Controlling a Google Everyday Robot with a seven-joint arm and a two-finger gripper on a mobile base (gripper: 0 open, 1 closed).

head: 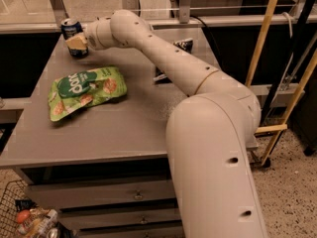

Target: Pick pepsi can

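The pepsi can (71,28), small and blue with a silver top rim, stands upright at the table's far left corner. My gripper (77,43), at the end of the long cream arm reaching across the table from the right, is right at the can. Its yellowish tip covers the can's lower front. Whether it is touching or holding the can does not show.
A green snack bag (85,89) lies flat on the grey table (124,128), in front of the can. A dark bag (184,44) lies partly hidden behind the arm. A wire basket (20,217) with items sits on the floor at lower left. Yellow poles (262,38) stand at right.
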